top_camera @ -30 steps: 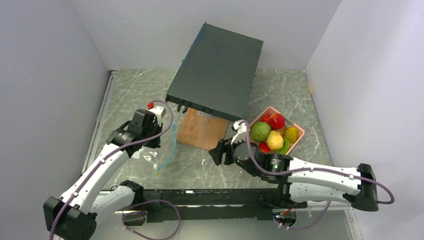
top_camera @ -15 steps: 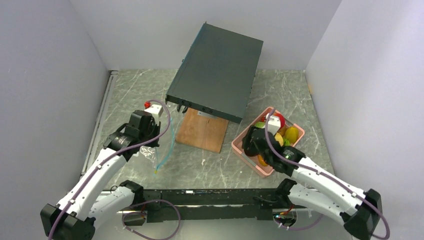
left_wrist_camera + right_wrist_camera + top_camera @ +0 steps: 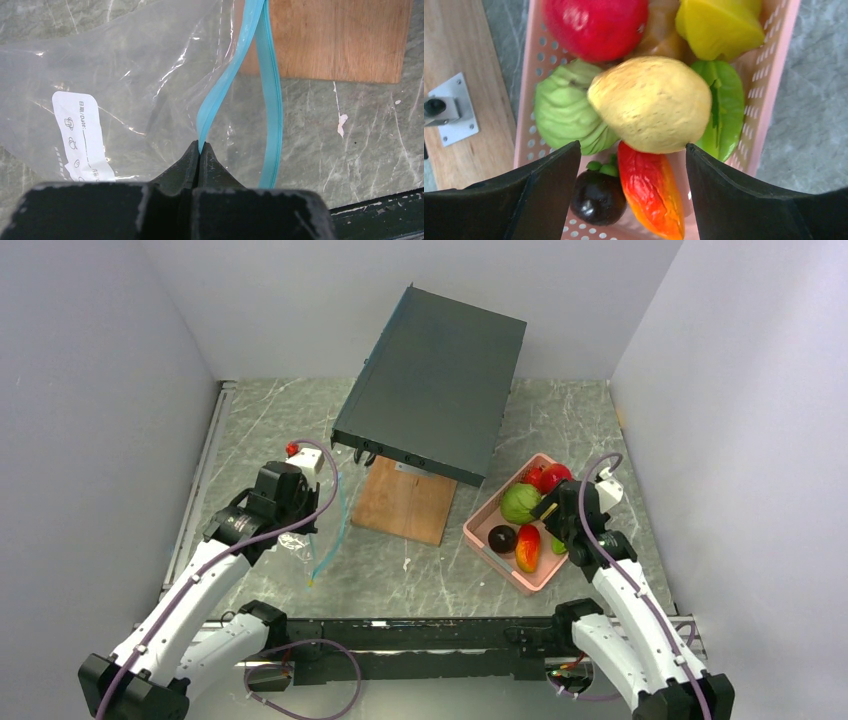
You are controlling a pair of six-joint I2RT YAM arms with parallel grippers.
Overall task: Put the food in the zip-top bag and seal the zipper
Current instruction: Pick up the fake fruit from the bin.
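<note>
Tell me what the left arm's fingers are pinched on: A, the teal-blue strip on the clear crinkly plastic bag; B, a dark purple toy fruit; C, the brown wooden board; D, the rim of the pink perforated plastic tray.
A: the left wrist view shows the left arm's fingers closed tip to tip on the teal-blue plastic zipper strip of the clear crinkly plastic bag.

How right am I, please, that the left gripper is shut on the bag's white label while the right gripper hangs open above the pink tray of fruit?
Not quite: the left gripper is shut on the teal strip of the bag, not its white label, as the left wrist view shows. The rest stands.
</note>
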